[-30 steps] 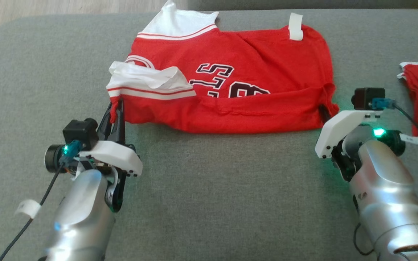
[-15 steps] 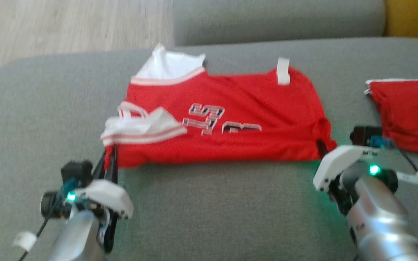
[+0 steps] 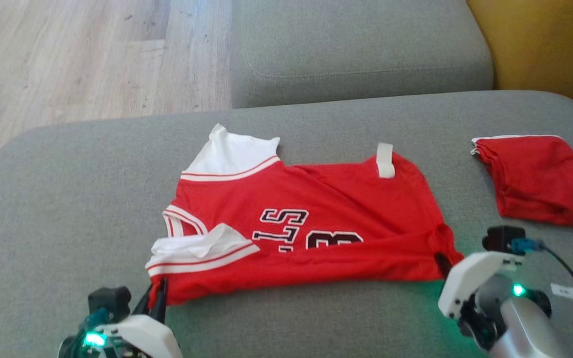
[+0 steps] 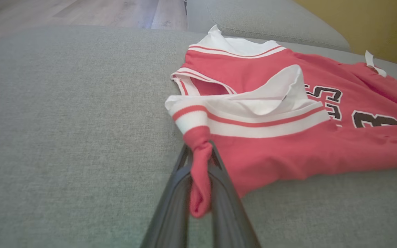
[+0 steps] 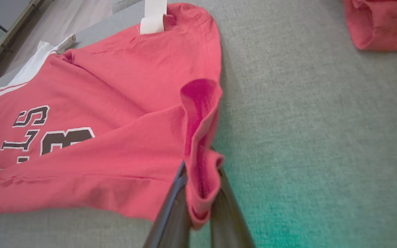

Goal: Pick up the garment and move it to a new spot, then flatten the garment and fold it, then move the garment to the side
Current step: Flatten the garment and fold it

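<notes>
Left gripper (image 4: 199, 151) was clamped shut on a twisted red corner of the jersey (image 3: 316, 209), just below its white striped band (image 4: 253, 129). Your right gripper (image 5: 201, 172) pinched the opposite near corner in a bunched fold. The jersey looked like thin, soft knit: light and limp, likely to sag and crease between your two holds, and unlikely to slip from a tight pinch. The two near corners seemed the sensible places to take it, with the edge drawn taut between them. It lay across the middle of the grey sofa cushion (image 3: 67, 199), its long axis running left to right. White-trimmed openings pointed to the robot's left and the plain red end with a white tag (image 3: 385, 160) to its right, with the lettering sideways in the head view. A second red garment (image 3: 535, 179) sat well apart on the right, with wooden floor (image 3: 67, 59) beyond the cushion.
</notes>
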Robot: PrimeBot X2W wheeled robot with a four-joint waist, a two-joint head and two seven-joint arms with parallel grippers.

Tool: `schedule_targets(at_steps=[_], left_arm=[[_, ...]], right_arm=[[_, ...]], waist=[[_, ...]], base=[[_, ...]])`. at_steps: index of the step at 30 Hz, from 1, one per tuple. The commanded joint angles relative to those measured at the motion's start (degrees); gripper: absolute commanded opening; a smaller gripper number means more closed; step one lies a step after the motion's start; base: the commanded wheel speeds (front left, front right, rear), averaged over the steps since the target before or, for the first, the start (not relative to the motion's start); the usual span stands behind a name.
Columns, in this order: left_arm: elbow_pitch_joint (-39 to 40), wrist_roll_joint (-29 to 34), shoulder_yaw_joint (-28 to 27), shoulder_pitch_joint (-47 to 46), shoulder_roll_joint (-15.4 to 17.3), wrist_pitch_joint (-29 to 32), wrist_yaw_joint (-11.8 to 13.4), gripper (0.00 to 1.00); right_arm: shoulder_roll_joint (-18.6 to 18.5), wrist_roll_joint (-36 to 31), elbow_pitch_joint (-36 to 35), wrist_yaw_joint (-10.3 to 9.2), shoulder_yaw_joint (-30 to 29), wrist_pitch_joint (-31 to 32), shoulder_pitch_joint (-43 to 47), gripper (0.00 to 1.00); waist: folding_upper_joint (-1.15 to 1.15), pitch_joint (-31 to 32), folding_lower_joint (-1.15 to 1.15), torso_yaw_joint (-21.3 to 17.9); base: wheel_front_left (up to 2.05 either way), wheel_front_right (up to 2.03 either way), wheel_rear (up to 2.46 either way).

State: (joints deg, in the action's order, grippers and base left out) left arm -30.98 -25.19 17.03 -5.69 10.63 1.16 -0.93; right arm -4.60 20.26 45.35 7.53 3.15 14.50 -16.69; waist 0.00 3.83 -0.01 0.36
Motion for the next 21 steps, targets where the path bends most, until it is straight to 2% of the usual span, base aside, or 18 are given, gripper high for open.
schedule_targets(at_steps=[1,7,8,9,10,18,21], left_arm=[[2.75,-0.43,-1.69,-1.54,1.67,0.30,0.58,0.00],[8.00,-0.63,-1.27,1.60,2.41,3.35,2.17,0.00],[8.49,-0.61,-1.16,1.85,2.42,3.62,2.38,0.10],[8.87,-0.58,-1.08,2.04,2.44,3.84,2.61,0.45],[9.17,-0.45,-1.01,2.16,2.49,3.96,2.89,1.00],[11.41,-0.44,-1.99,1.61,2.41,1.75,4.46,1.00],[13.10,-0.50,-3.35,0.29,2.57,-0.88,5.19,1.00]], right_arm=[[-0.72,0.48,-3.21,-0.04,0.73,0.72,-0.42,0.00],[0.01,0.03,-12.75,-0.04,-2.66,5.91,5.85,0.00],[0.24,-0.21,-14.17,-0.04,-3.41,6.34,6.62,0.22],[0.48,-0.52,-15.50,-0.04,-4.14,6.67,7.33,1.00],[0.72,-0.80,-16.69,-0.04,-4.87,6.97,7.95,1.00],[1.61,-1.68,-24.65,-0.04,-7.16,4.23,9.48,1.00],[1.68,-1.86,-27.12,-0.04,-7.03,1.45,9.06,1.00]], waist=[[0.00,0.16,0.01,0.09],[0.00,0.33,0.01,0.21],[0.00,0.28,0.01,0.23],[0.00,0.25,0.01,0.24],[0.00,0.19,0.01,0.25],[0.00,-0.66,0.01,0.09],[0.00,-1.29,0.01,0.03]], base=[[0.00,0.00,0.00],[0.00,0.00,0.00],[0.00,0.00,0.00],[0.00,0.00,0.00],[0.00,0.00,0.00],[0.00,0.00,0.00],[0.00,0.00,0.00]])
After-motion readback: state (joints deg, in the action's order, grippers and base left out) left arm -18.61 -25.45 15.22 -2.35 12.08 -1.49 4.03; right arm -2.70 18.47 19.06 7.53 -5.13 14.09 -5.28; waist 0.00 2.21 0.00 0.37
